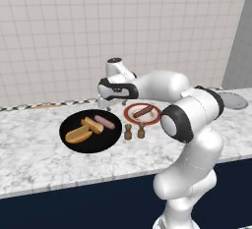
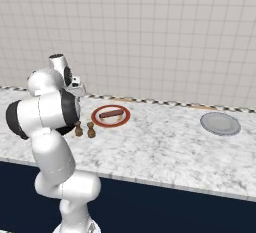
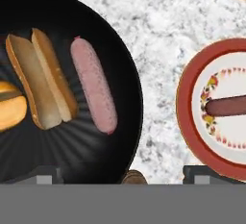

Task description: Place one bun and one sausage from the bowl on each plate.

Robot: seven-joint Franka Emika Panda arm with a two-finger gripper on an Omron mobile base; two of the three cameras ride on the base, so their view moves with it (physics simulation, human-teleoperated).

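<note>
The black bowl [image 1: 106,140] sits left of centre on the counter and holds two buns and a pink sausage [image 1: 104,122]. In the hand view the bowl [image 3: 72,11] shows a split bun [image 3: 41,81], a second bun [image 3: 10,106] and the pink sausage [image 3: 93,86]. To its right, the red-rimmed white plate [image 1: 156,117] [image 3: 185,98] carries a dark sausage [image 1: 142,110] [image 3: 226,106]. The grey plate [image 1: 231,100] [image 2: 220,123] lies bare at the far right. My gripper [image 1: 105,104] [image 3: 124,175] hovers open above the gap between bowl and red-rimmed plate, holding nothing.
Two small brown shakers [image 1: 128,132] [image 1: 141,130] stand just in front of the red-rimmed plate [image 2: 111,122], between it and the bowl. A tiled wall runs behind the marble counter [image 1: 39,159], whose front edge drops to dark cabinets.
</note>
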